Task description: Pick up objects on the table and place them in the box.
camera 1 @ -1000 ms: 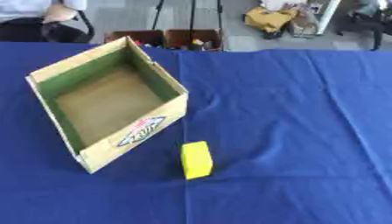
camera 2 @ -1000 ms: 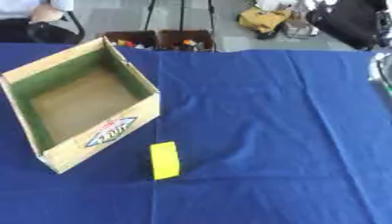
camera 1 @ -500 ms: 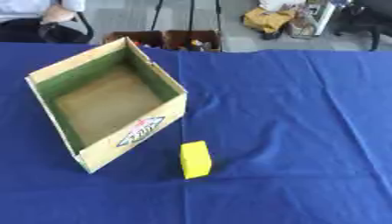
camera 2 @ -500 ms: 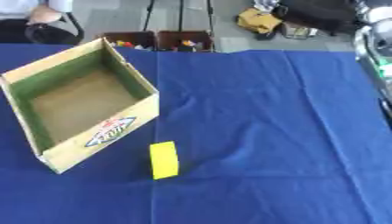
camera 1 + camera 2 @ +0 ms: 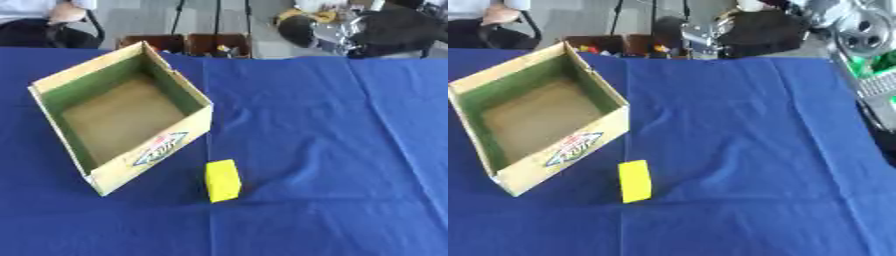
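One yellow block (image 5: 222, 180) lies flat on the blue table (image 5: 332, 150), just in front of the right corner of the one cardboard box (image 5: 122, 117), ready to be picked up. Box open-topped, nothing visible inside. At the far edge the right hand (image 5: 702, 37) comes in; whether open or closed I cannot tell. Left hand unseen.

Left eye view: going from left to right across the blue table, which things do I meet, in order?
Open cardboard box → yellow block → bare blue tablecloth, and above its far right edge the robot hand, dark and silver, coming in at the top.
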Robot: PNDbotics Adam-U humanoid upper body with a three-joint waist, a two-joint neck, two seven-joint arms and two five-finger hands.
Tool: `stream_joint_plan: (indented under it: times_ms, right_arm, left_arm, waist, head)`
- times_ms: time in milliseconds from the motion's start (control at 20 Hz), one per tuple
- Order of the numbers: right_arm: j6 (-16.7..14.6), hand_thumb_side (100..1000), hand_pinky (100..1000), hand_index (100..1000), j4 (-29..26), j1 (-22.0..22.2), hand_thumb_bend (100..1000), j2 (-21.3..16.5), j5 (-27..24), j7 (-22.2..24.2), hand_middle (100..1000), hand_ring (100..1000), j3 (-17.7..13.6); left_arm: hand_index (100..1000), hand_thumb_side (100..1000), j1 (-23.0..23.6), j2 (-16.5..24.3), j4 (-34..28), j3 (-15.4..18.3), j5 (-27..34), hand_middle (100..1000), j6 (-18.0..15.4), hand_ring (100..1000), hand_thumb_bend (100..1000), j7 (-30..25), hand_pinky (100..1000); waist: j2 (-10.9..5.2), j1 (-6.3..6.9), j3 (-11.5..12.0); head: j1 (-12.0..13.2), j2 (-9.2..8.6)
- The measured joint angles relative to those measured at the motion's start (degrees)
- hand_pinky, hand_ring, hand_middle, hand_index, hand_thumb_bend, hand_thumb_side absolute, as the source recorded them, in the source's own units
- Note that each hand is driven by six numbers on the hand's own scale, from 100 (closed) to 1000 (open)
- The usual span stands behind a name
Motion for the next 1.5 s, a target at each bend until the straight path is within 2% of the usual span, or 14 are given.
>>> stream_joint_plan:
  times_ms: [50,100,300,500,750,1100,1500]
  right_arm:
    - [0.05,845,841,891,0.26,-0.47,505,0.32,0.01,1.60,847,864,0.44]
    - [0.06,776,841,894,0.51,-0.87,524,0.67,0.01,3.16,848,867,0.88]
    - [0.12,646,842,898,1.02,-1.14,575,1.46,-0.34,8.83,856,875,2.32]
    - [0.99,596,838,907,0.61,-0.05,599,1.57,-1.20,12.57,872,879,3.15]
    - [1.29,518,832,926,-0.11,0.84,624,1.59,-1.41,14.26,890,883,4.54]
    - [1.92,511,818,919,-0.12,1.05,625,3.56,-1.41,15.08,883,877,7.24]
    - [4.99,514,814,923,-0.13,0.70,610,6.71,0.19,15.10,896,883,10.56]
  left_arm:
    - [927,926,0.00,0.04,0.00,-0.06,0.02,869,0.02,895,100,-0.02,731]
    - [927,926,0.00,0.04,0.00,-0.12,0.06,869,0.05,895,100,-0.05,731]
    - [927,925,0.00,0.04,0.00,-0.23,0.17,869,0.07,895,100,-0.07,731]
    - [927,924,0.00,0.04,0.00,-0.23,0.20,869,0.07,895,100,-0.07,731]
    - [927,924,0.00,0.04,0.00,-0.25,0.25,868,0.10,896,100,-0.10,730]
    - [927,924,0.00,0.04,0.00,-0.27,0.47,868,0.21,896,100,-0.23,729]
    - [927,923,0.00,0.02,0.00,-0.31,0.52,868,0.31,896,100,-0.35,728]
  waist:
    - [-0.01,0.00,0.04]
    - [-0.02,0.00,0.07]
    - [-0.29,0.00,0.17]
    - [-0.31,0.00,0.23]
    - [-0.31,0.00,0.22]
    - [-0.31,0.00,0.42]
    - [-0.31,0.00,0.43]
  head:
    - [-0.05,0.00]
    - [-0.09,0.00]
    - [-0.29,0.00]
    - [-0.29,-0.03]
    - [-0.17,-0.08]
    - [-0.01,-0.11]
    - [0.20,-0.27]
